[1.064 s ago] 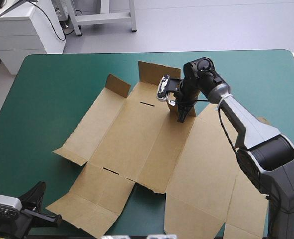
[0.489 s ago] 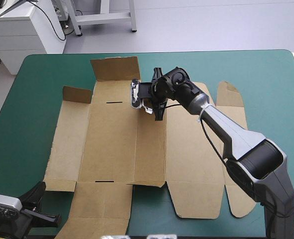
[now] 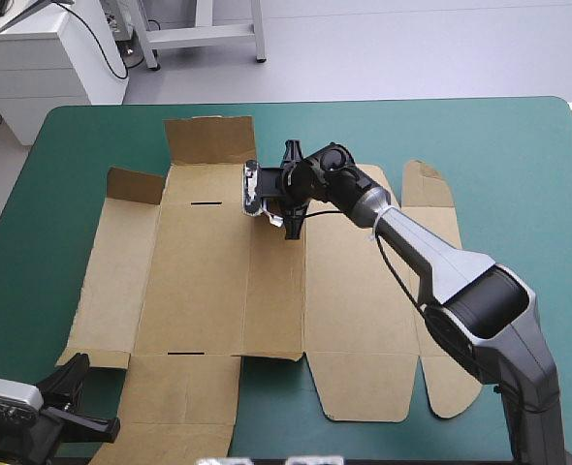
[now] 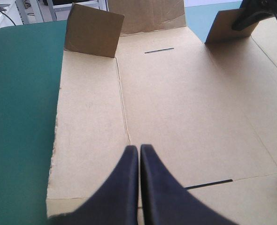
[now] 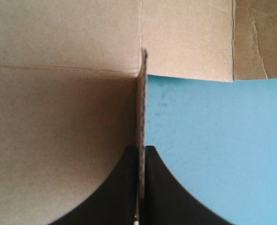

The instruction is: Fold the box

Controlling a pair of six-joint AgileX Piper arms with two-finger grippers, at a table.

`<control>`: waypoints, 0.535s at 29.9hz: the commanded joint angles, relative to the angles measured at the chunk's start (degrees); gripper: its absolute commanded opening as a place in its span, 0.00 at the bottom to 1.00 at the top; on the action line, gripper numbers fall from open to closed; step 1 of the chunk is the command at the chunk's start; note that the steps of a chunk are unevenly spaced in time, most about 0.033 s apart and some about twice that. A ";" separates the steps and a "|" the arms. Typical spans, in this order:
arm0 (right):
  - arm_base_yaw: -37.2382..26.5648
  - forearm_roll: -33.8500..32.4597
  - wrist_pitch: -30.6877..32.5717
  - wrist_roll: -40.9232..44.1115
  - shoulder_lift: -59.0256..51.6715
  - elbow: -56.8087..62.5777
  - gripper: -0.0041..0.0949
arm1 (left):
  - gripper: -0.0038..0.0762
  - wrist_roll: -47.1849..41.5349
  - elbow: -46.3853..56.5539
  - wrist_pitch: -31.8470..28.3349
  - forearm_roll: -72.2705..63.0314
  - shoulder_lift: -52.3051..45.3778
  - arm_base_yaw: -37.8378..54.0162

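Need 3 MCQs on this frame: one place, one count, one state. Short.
1. The left gripper is: A at the box's near-left corner; B at its far edge; C at its right edge.
2. Slits in the box: A one; B two; C four.
3. The right gripper is: A wide open; B shut on the box; C shut on nothing.
Key: 1 A, the high view shows it there. 2 B, one by each end of a panel. 3 B, a board edge runs between its fingers.

box [image 3: 218,281]: matt brown cardbd, creased | tbl cover [image 3: 82,155]: smooth teal-green
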 commanded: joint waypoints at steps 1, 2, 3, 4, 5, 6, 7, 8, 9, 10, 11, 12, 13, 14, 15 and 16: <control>0.03 2.95 -3.82 0.36 -3.61 -2.03 0.02 | 0.04 -0.31 -1.81 -4.11 -0.37 -0.40 -0.16; 0.03 3.14 -3.96 1.35 -3.61 -2.03 0.02 | 0.04 -0.31 -1.81 -4.11 -0.37 -0.40 -0.16; 0.03 3.27 -3.70 3.05 -3.61 -2.03 0.03 | 0.04 -0.31 -1.81 -4.11 -0.37 -0.40 -0.16; 0.03 3.27 -3.34 4.56 -3.61 -2.03 0.03 | 0.04 -0.31 -1.81 -4.11 -0.37 -0.40 -0.16; 0.03 3.17 -3.02 5.66 -3.48 -2.03 0.05 | 0.04 -0.31 -1.81 -4.11 -0.26 -0.40 -0.16; 0.03 2.94 -2.84 6.34 -3.37 -2.03 0.08 | 0.04 -0.31 -1.81 -4.11 -0.26 -0.40 -0.16; 0.03 2.82 -2.67 6.44 -3.29 -2.03 0.12 | 0.04 -0.43 -1.81 -4.11 -0.26 -0.40 -0.16; 0.03 2.82 -2.67 6.44 -3.24 -2.03 0.16 | 0.04 -0.43 -1.81 -4.11 -0.26 -0.40 -0.16; 0.03 2.82 -2.79 6.44 -3.14 -2.03 0.24 | 0.04 -0.43 -1.81 -4.11 -0.26 -0.40 -0.16; 0.03 2.82 -2.94 6.44 -3.14 -2.03 0.29 | 0.04 -0.43 -1.81 -4.11 -0.26 -0.40 -0.16; 0.03 2.82 -3.24 6.44 -3.14 -2.03 0.36 | 0.04 -0.43 -1.81 -4.11 -0.26 -0.40 -0.16; 0.03 2.58 -3.72 6.58 -3.14 -2.03 0.43 | 0.04 -0.43 -1.81 -4.11 -0.26 -0.40 -0.16; 0.03 2.60 -4.00 7.06 -3.14 -2.03 0.48 | 0.04 -0.43 -1.81 -4.11 -0.26 -0.40 -0.16; 0.03 2.42 -4.29 8.09 -3.14 -2.07 0.52 | 0.04 -0.43 -1.81 -4.11 -0.26 -0.40 -0.16; 0.03 1.94 -4.15 9.74 -3.25 -2.53 0.54 | 0.04 -0.43 -1.81 -4.11 -0.26 -0.40 -0.16; 0.03 1.45 -3.88 10.94 -3.40 -2.95 0.54 | 0.04 -0.43 -1.81 -4.11 -0.26 -0.40 -0.16</control>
